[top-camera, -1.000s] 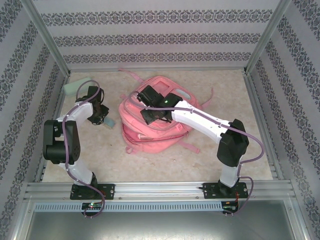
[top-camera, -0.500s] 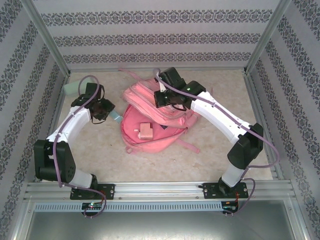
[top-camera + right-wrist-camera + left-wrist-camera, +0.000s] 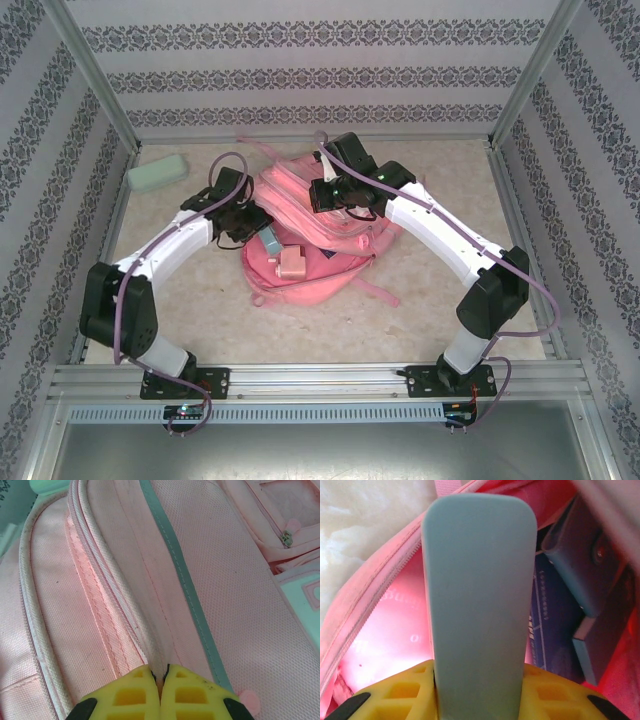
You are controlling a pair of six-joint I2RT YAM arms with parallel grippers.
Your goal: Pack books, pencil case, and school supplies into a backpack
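Swung over the soft pink backpack [image 3: 300, 285], left gripper [image 3: 258, 228] pinches a flat teal-blue pad [image 3: 479, 605]; right gripper [image 3: 160, 674] clamps its flap [image 3: 115, 595].

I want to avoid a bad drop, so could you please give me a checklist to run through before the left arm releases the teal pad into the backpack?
1. Grip of the left fingers on the teal pad: ok, it is clamped between them.
2. Opening of the backpack held up by the right fingers: ok, they are shut on its flap edge.
3. Pad over the opening: ok, pink lining and a navy book lie beyond it.
4. Free landing spot: cannot tell, the pink block sits close by inside.
5. Packing of the pencil case: not ok, it lies on the table at the far left.
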